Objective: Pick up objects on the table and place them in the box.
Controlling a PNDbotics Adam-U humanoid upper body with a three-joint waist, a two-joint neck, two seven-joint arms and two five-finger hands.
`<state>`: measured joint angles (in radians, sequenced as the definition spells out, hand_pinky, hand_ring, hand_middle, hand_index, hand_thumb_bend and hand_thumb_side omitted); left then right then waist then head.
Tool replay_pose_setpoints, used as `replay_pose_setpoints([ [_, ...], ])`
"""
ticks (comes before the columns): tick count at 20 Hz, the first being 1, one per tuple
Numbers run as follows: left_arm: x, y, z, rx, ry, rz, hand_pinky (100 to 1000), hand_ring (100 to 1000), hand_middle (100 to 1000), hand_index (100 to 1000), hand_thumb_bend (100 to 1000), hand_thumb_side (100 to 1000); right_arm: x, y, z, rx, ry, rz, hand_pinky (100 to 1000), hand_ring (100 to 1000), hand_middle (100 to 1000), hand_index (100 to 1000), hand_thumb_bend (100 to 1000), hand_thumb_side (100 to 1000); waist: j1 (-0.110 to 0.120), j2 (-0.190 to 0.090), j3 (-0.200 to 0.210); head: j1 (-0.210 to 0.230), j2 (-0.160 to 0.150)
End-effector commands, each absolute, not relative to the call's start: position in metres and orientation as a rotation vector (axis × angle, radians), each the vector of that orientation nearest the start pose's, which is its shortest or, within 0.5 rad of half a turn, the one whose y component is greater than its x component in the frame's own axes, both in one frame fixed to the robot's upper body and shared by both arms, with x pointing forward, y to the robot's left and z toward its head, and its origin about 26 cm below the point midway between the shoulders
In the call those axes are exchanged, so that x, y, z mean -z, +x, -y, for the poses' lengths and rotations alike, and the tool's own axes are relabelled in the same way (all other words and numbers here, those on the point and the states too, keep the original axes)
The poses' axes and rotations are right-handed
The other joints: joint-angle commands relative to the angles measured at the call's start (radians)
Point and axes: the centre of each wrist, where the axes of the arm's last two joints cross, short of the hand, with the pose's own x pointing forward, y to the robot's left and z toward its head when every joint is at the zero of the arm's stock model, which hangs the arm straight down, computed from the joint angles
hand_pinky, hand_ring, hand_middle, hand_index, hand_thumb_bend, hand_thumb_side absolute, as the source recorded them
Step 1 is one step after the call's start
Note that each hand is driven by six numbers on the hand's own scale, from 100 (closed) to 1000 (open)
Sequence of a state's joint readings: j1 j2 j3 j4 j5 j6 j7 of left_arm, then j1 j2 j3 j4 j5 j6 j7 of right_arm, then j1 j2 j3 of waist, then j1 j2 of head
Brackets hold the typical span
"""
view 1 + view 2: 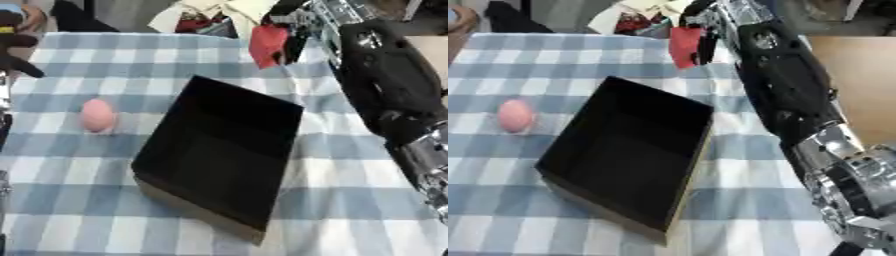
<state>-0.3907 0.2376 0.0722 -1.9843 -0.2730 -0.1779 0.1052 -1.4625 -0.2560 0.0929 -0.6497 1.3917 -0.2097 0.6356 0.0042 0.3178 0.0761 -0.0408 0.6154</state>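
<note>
The right hand (697, 30) fingers grip a red object (682, 47) beyond the black box (697, 150) (pink egg-shape (515, 116) left).

A blue-and-white checked tablecloth (105, 210) covers the table; beyond its far edge lies clutter (636, 15), and bare wood surface (859, 80) at right.

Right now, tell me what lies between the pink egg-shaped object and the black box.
Only bare blue-and-white checked cloth lies between the pink egg-shaped object and the black box; both eye views show this stretch, the left eye view best.
</note>
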Motion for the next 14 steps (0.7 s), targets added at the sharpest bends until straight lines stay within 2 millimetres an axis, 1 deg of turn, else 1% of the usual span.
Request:
replay_pose_setpoints([
  [1,-0.229,0.307,-0.260,0.319,0.515,2.566,472,685,729,808,100,768,-0.391,0.494,0.158,-1.823,-1.236,1.258,864,859,588,556,100,143,0.002,-0.027,-0.005,0.007,0.007],
  [4,-0.229,0.307,-0.261,0.318,0.523,2.565,472,684,729,808,100,766,-0.407,0.481,0.169,-1.835,-1.218,1.355,859,855,586,561,100,143,0.000,-0.029,-0.012,0.014,0.008],
  [7,-0.229,0.307,-0.262,0.316,0.531,2.565,472,684,729,808,100,764,-0.418,0.466,0.182,-1.849,-1.189,1.433,856,852,584,560,100,146,-0.002,-0.031,-0.018,0.020,0.009],
  [10,-0.230,0.307,-0.263,0.316,0.539,2.565,471,684,729,808,100,760,-0.425,0.449,0.190,-1.884,-1.149,1.496,856,852,582,564,100,161,-0.003,-0.032,-0.024,0.024,0.008],
  [14,-0.231,0.307,-0.264,0.318,0.548,2.565,470,684,728,807,100,757,-0.431,0.421,0.194,-1.949,-1.072,1.587,856,850,582,567,100,169,-0.005,-0.034,-0.031,0.030,0.011],
])
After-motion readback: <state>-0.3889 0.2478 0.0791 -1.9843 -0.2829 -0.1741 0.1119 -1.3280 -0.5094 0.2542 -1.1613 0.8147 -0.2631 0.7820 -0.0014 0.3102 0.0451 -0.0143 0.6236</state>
